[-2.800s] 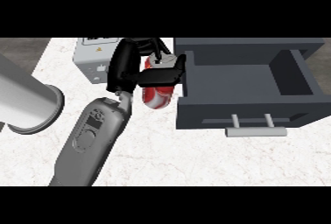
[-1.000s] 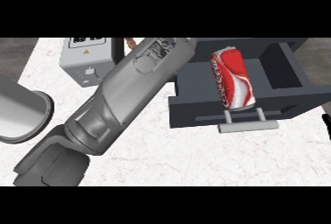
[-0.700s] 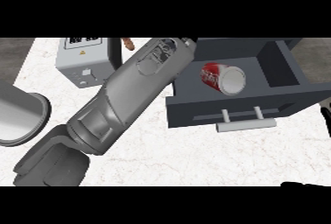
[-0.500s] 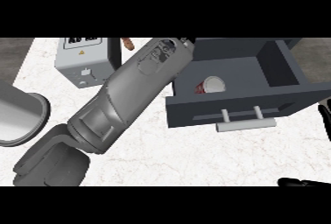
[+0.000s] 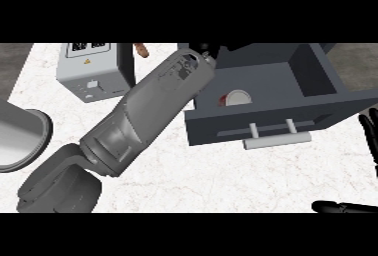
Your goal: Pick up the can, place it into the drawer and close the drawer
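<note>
Can (image 5: 235, 97) first: you see it lying inside the open drawer (image 5: 325, 107), near the left wall, only its pale end and a sliver of red showing. Your biggest shape is the left forearm (image 5: 144, 117), stretching diagonally up to the drawer's back left corner; the left hand (image 5: 209, 49) barely shows there, so you cannot tell how its fingers stand. A grey box (image 5: 92, 67) stands left of the arm. Your right hand (image 5: 368, 132) rests at the right edge, fingers straight and released.
</note>
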Robot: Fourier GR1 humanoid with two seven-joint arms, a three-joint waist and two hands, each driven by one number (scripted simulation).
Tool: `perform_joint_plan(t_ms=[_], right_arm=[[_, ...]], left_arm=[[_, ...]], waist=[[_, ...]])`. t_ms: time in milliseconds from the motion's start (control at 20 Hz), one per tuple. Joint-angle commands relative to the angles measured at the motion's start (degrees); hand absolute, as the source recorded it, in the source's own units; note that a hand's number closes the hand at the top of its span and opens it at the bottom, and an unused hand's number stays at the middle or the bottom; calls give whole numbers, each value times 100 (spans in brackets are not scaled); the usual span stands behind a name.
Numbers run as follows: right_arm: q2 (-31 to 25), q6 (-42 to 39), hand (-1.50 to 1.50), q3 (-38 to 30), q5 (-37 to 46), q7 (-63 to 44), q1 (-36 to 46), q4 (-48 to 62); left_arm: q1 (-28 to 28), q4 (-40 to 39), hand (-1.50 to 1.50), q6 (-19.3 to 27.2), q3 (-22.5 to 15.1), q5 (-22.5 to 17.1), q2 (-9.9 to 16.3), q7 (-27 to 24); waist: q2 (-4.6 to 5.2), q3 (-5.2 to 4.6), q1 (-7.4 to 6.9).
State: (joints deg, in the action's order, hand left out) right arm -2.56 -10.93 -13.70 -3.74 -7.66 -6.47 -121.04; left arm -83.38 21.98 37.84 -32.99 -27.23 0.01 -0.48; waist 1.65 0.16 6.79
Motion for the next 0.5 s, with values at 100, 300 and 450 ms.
perform_joint_plan(t_ms=[100,300,450], right_arm=[[-116,-44,-150,-84,-5,20,74,102],[-53,-41,-150,6,-36,-102,-12,-62],[-160,-131,-150,-110,-149,10,41,-41]], left_arm=[[112,-95,-150,384,-211,-180,-1,-32],[48,-265,-150,382,-190,-288,-1,-69],[191,-110,-150,689,-303,-354,-1,-248]], waist=[[15,4,62],[15,0,71],[17,3,120]])
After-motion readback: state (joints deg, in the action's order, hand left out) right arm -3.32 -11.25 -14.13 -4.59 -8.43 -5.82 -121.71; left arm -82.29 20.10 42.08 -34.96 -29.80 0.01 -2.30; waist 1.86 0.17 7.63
